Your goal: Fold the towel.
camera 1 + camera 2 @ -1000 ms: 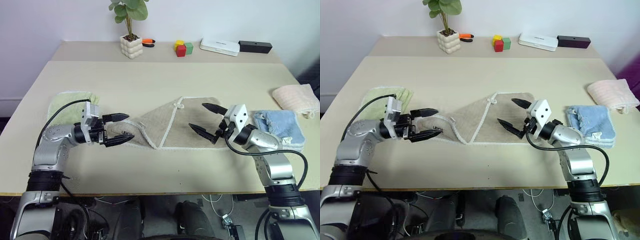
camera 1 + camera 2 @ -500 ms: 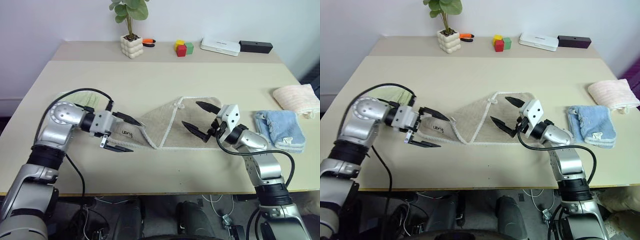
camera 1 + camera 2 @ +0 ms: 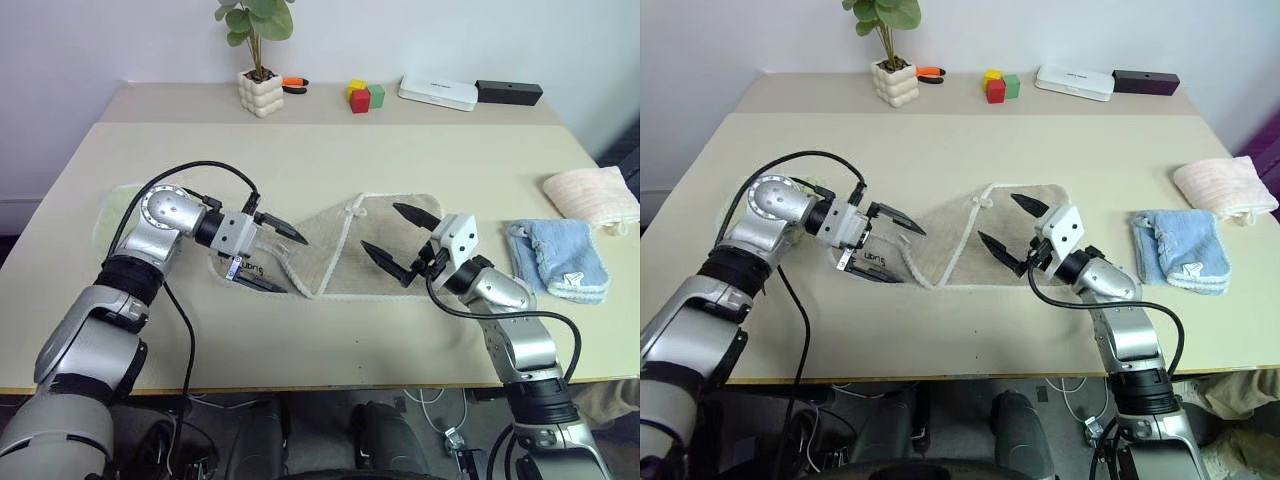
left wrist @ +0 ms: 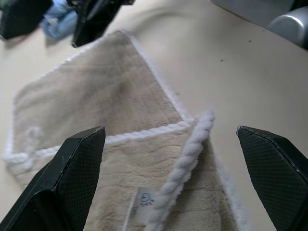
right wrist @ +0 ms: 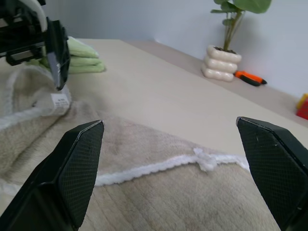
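Left gripper (image 3: 268,258) wide over towel (image 3: 385,240) left end; right gripper (image 3: 397,245) wide above it

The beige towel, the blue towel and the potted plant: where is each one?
beige towel (image 3: 385,245), left eye view, flat middle.
blue towel (image 3: 556,257), left eye view, centre.
potted plant (image 3: 260,92), left eye view, white pot.

— What's lying on the pale beige table (image 3: 300,160)?
— A beige-tan terry towel (image 3: 385,245) between both open jaw pairs; a crumpled pale-blue towel (image 3: 560,258) and a folded pink cloth (image 3: 592,198) lie beyond the right jaws.
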Robot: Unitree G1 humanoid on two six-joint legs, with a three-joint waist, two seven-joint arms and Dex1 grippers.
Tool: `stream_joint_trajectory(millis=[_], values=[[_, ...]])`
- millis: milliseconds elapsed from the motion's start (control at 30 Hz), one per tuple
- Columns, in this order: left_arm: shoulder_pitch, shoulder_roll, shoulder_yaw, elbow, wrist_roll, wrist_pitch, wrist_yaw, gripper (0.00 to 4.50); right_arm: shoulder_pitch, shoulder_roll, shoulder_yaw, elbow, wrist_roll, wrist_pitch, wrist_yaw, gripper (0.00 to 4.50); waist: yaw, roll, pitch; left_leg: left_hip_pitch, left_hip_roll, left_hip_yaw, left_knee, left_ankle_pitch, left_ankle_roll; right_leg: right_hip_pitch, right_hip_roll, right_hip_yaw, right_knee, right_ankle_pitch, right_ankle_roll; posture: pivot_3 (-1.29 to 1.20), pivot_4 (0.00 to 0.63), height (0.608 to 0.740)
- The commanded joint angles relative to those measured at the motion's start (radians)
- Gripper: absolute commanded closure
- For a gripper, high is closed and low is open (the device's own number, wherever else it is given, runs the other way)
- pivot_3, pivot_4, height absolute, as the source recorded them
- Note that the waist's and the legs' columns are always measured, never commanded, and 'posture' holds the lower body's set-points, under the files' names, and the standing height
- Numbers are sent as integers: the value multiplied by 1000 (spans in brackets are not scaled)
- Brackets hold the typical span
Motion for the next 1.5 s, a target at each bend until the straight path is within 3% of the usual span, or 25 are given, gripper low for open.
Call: stream_joint_trajectory(millis=[33,267,300,367,600,867,900,967,1067,1333,1500], values=[[-62,-14,-66,57,-29,-66,-3,33,13,6,-20,-75,2,-24,-25,0,2,0,0,0,0,0,0,0,0,0,0,0,0,0,0,0,150,735],[-152,-80,-146,210,-14,-158,-3,33,25,14,-11,-91,-7,-26,-56,0,1,0,0,-1,0,0,1,0,0,0,0,0,0,0,0,0,150,735],[-157,-87,-162,222,-16,-154,-3,266,27,15,-11,-94,-8,-26,-60,0,1,0,0,-1,0,-1,1,0,0,0,0,0,0,0,0,0,150,735],[-160,-89,-210,240,-11,-176,-3,819,41,14,-11,-106,-11,-28,-68,0,1,0,0,-1,0,-1,1,0,0,0,0,0,0,0,0,0,150,735],[-172,-66,-308,212,-94,-167,-3,4470,54,9,-24,-111,-14,-27,-82,0,0,0,0,-1,0,-1,1,0,0,-1,0,0,0,0,0,0,150,735],[-166,-26,-336,168,-189,-112,-3,4470,31,-2,-40,-79,-11,-37,-72,0,0,0,0,-2,0,-1,1,0,0,-1,0,0,0,0,0,0,150,735],[-163,-24,-304,160,-218,-81,-3,4470,19,-4,-43,-72,-11,-36,-72,0,0,0,0,-2,0,-1,1,0,0,-1,0,0,0,0,-1,0,150,735],[-162,-50,-127,213,-265,3,-3,4470,-50,-18,-58,0,-38,-3,-106,0,-1,-1,0,-2,0,-2,1,0,0,-1,0,0,0,0,0,0,150,735],[-138,-66,70,266,-253,110,10,4470,-175,-39,-79,178,-86,89,-187,0,-3,0,0,-3,0,-1,3,0,0,-2,0,0,0,0,0,0,150,735],[72,-93,375,51,-225,384,257,4470,-503,-33,-90,622,-139,164,-281,0,-18,1,1,-4,0,0,1,0,0,-5,0,1,1,0,1,0,150,735],[199,-144,499,-79,-181,429,453,4470,-704,-29,-110,963,-149,165,-295,0,-24,1,1,-4,0,0,0,0,0,-5,0,1,1,0,1,0,150,735]])
